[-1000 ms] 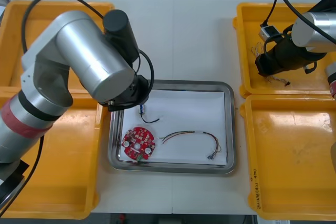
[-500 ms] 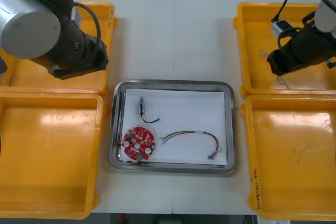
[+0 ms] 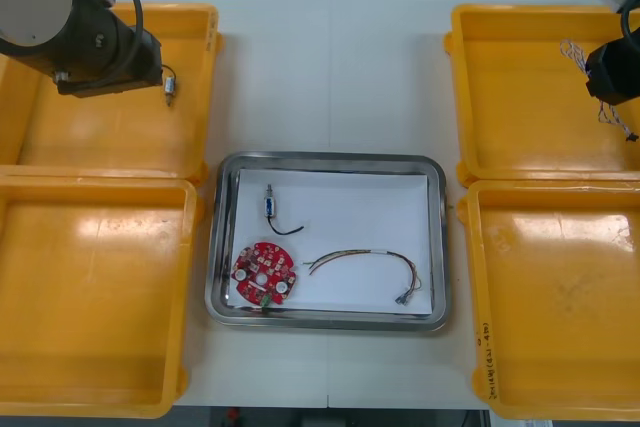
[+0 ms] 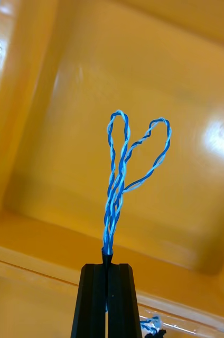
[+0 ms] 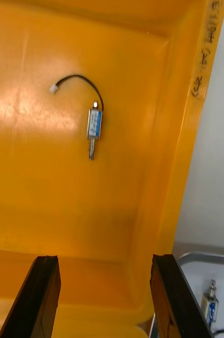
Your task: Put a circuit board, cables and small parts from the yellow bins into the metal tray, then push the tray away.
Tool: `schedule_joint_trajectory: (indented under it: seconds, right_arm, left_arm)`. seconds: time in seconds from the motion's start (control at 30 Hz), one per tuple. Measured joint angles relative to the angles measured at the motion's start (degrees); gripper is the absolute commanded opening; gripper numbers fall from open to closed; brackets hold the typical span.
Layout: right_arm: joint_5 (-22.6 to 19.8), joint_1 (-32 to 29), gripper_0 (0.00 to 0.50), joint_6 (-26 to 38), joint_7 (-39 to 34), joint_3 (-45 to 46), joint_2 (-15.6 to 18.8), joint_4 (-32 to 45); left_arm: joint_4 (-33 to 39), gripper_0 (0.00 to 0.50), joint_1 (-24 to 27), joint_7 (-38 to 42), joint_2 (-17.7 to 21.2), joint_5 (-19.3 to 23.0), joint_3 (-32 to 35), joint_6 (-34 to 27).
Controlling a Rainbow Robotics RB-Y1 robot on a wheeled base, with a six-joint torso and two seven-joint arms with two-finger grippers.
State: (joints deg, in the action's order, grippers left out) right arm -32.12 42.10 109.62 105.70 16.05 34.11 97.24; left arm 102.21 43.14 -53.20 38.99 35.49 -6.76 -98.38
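My left gripper (image 5: 104,298) is open above the far-left yellow bin (image 3: 60,137), beside its wall nearest the tray. Beyond its fingers a small metal part (image 5: 93,125) with a black lead lies on the bin floor. It also shows beside the left arm (image 3: 95,42) as the small part (image 3: 168,84). My right gripper (image 4: 107,277) is shut on a twisted blue and white cable (image 4: 118,169), held above the far-right bin (image 3: 520,97). The metal tray (image 3: 325,160), white inside, holds a red circuit board (image 3: 264,273), a red and yellow cable (image 3: 365,265) and a small part (image 3: 271,205).
The near-left bin (image 3: 100,297) and the near-right bin (image 3: 560,297) flank the tray. A corner of the tray (image 5: 204,259) and the part in it (image 5: 210,309) lie beside my left fingers. Bare table lies beyond the tray.
The left arm has drawn back from the tray to the far-left bin. The right arm has moved towards the table's right edge, with the blue and white cable hanging from it.
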Motion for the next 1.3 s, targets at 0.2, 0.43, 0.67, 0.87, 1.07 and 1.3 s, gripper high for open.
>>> schedule_joint_trajectory:
  seconds: [0.2,0.43,0.67,0.87,1.07,1.3]
  right_arm:
    - [-7.51,-0.01,0.0,0.1,0.0,0.0,0.36,7.12]
    - [-18.05,-0.01,0.0,0.18,0.05,-1.82,2.61,12.34]
    - [-24.69,-0.01,0.0,0.18,0.05,-6.47,4.34,16.2]
    - [-28.86,0.0,0.0,0.18,0.05,-11.38,5.11,21.16]
    - [-30.16,0.97,0.0,0.18,0.05,-18.8,5.64,22.45]
    - [-28.56,4.86,0.0,0.19,0.05,-30.2,5.66,22.8]
  left_arm:
    - [-6.13,0.5,1.16,-0.51,0.0,-0.88,0.0,7.95]
    - [-11.93,0.5,1.23,-1.3,0.0,-1.66,0.01,14.73]
    - [-17.56,0.5,1.24,-1.9,-0.09,-2.35,0.0,21.97]
    - [-22.18,0.5,1.25,-1.9,-0.49,-5.01,-0.68,26.42]
    - [-25.35,0.5,1.28,-1.9,-1.5,-5.58,-1.91,29.37]
    - [-26.04,0.5,1.29,-1.9,-3.12,-5.76,-3.75,30.13]
